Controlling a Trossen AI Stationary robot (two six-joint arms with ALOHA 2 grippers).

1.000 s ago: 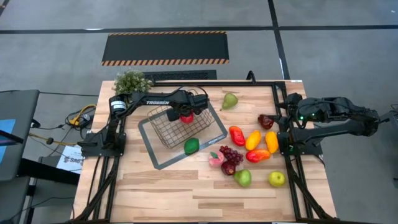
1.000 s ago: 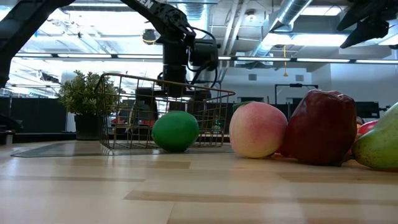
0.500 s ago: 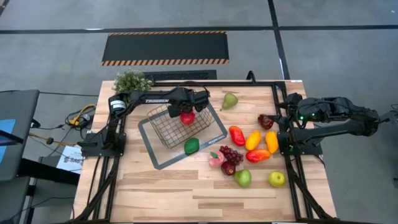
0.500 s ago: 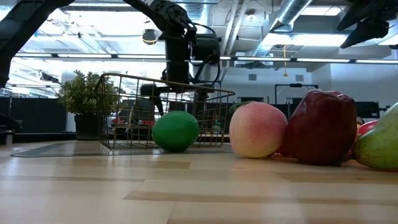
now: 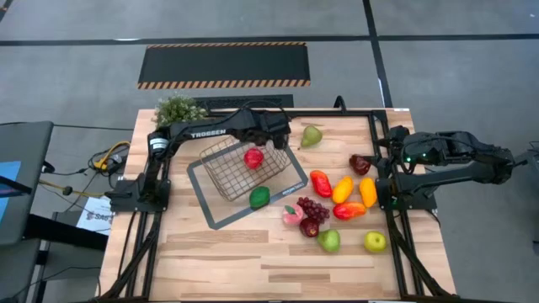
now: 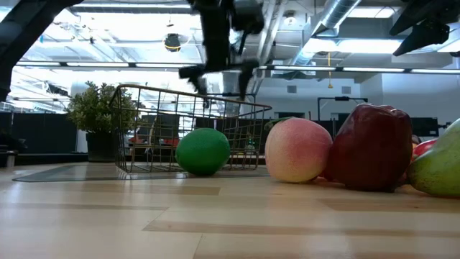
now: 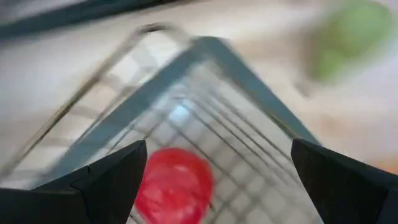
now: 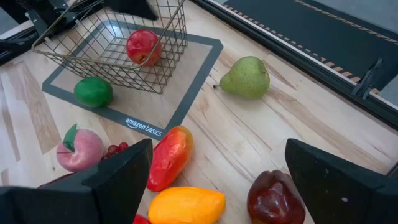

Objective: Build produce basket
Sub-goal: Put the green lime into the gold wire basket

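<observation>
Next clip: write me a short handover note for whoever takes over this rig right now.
Left gripper: open, empty, above the basket's far edge.
Right gripper: open, empty, parked at the table's right side.
Done: one red fruit lies inside the basket.
Left: the green fruit sits on the grey tray beside the basket, not in it; the pear, grapes and the other pieces on the right are loose on the table.
</observation>
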